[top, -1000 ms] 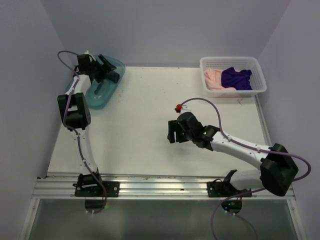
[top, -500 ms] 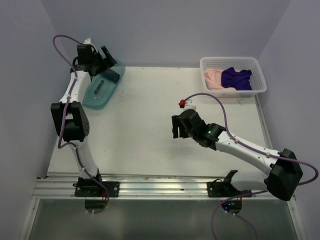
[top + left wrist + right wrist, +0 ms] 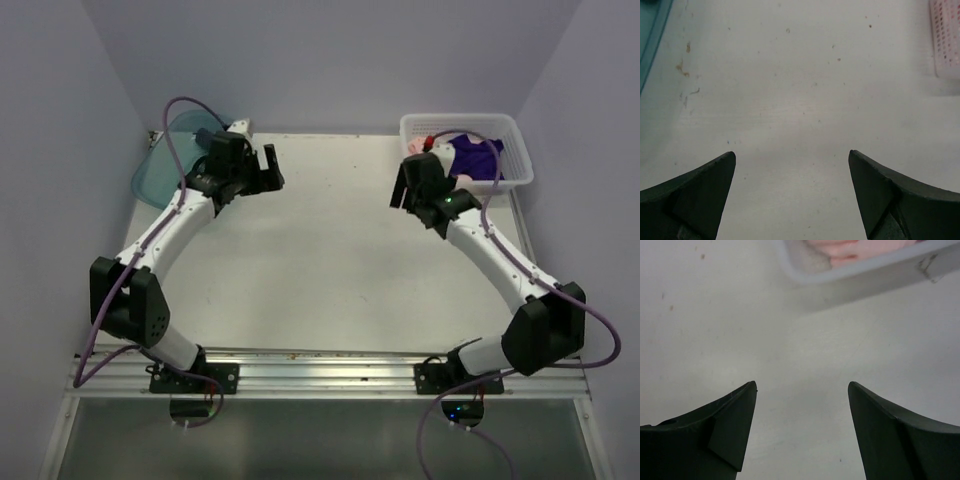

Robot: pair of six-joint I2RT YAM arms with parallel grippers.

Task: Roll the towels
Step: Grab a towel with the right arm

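Left gripper [image 3: 791, 157] is found spread wide above the table [image 3: 800, 100]; right gripper [image 3: 802, 385] is likewise parted, both empty. Pink towel [image 3: 860, 247] and purple towel [image 3: 478, 157] are seen crumpled in the white basket [image 3: 460, 120].

Both arms are the same build: left arm [image 3: 165, 235] and right arm [image 3: 495, 255] have white link shells with chunky black joint housings [image 3: 130, 305] and black wrist blocks. A purple cable [image 3: 183, 99] runs along each arm. The right wrist has a red cap [image 3: 431, 144] and a green LED [image 3: 451, 199]. Left gripper [image 3: 264, 180] and right gripper [image 3: 405, 198] have matte dark-grey, wedge-shaped fingers [image 3: 695, 192] with blunt tips. Base plates [image 3: 195, 378] are black.
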